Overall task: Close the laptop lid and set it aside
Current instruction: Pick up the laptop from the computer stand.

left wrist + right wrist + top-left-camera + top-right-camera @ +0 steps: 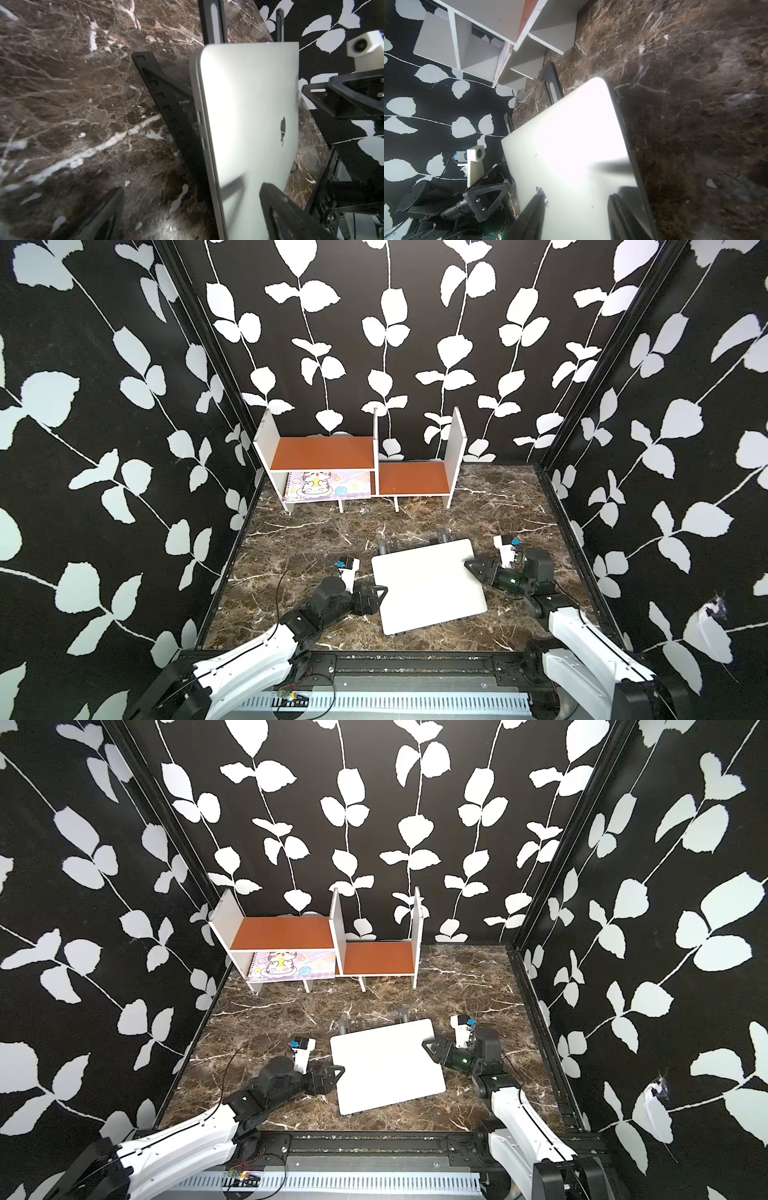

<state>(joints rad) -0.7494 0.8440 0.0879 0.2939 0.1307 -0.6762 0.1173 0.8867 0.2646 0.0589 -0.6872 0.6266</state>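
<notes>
The silver laptop [428, 585] [386, 1067] lies with its lid [249, 108] down flat, tilted on a black folding stand [166, 99] in the near middle of the marble table. The dark apple logo [283, 124] faces up. My left gripper [380, 593] [193, 187] is open at the laptop's left edge, one finger over the table and the other over the lid. At the laptop's far right corner my right gripper [471, 566] [575, 195] hangs over the lid with its fingers apart and nothing between them.
A white shelf unit with orange boards [332, 452] stands against the back wall. A cartoon-cat notebook [328, 485] leans in its lower left compartment. Two stand feet [382, 547] stick out behind the laptop. Black rails border the table [291, 539].
</notes>
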